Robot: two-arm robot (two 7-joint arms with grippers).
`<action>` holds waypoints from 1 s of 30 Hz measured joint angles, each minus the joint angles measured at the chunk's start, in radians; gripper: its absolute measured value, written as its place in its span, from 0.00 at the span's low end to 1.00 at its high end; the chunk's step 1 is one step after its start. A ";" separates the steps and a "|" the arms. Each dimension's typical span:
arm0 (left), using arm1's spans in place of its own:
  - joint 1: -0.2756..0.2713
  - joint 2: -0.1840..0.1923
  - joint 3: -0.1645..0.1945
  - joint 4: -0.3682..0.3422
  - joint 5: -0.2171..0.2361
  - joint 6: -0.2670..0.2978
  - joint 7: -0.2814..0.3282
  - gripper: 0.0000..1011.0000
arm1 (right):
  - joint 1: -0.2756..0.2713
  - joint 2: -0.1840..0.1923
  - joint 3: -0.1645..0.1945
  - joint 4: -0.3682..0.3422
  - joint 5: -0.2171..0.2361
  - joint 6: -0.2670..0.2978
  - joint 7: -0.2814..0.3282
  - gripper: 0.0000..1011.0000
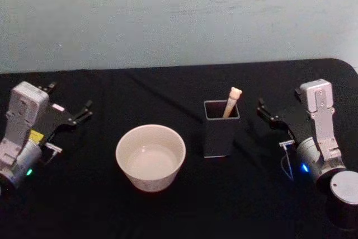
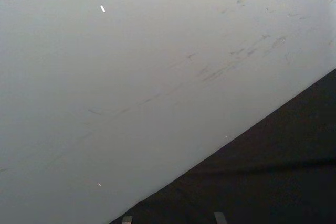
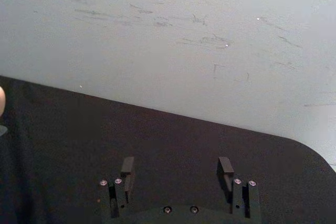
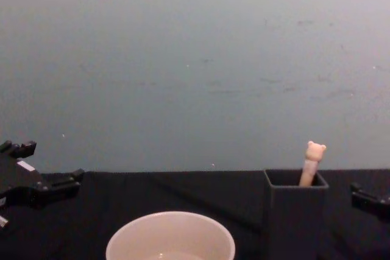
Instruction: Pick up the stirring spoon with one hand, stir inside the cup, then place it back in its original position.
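Head view: stirring spoon [image 1: 231,101] stands in the dark holder [image 1: 219,129] beside the cup [image 1: 150,157]; left gripper [image 1: 71,115] and right gripper [image 1: 268,113] rest apart, jaws open.

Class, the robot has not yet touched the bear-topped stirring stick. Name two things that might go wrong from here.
1. The slim beige wooden stirring spoon leans inside the dark grey square holder; a sideways pull by the open right gripper may tip the holder.
2. The wide cream-white cup stands close beside the holder, so a swinging spoon might knock its rim.
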 joint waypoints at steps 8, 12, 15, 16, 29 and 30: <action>0.000 0.000 0.000 0.000 0.000 0.000 0.000 0.99 | 0.000 0.000 0.000 0.000 0.000 0.000 0.000 0.99; 0.000 0.000 0.000 0.000 0.000 0.000 0.000 0.99 | 0.000 0.000 0.000 0.000 0.000 0.000 0.000 0.99; 0.000 0.000 0.000 0.000 0.000 0.000 0.000 0.99 | 0.000 0.000 0.000 0.000 0.000 0.000 0.000 0.99; 0.000 0.000 0.000 0.000 0.000 0.000 0.000 0.99 | 0.000 0.000 0.000 0.000 0.000 0.000 0.000 0.99; 0.000 0.000 0.000 0.000 0.000 0.000 0.000 0.99 | 0.000 0.000 0.000 0.000 0.000 0.000 0.000 0.99; 0.000 0.000 0.000 0.000 0.000 0.000 0.000 0.99 | 0.000 0.000 0.000 0.000 0.000 0.000 0.000 0.99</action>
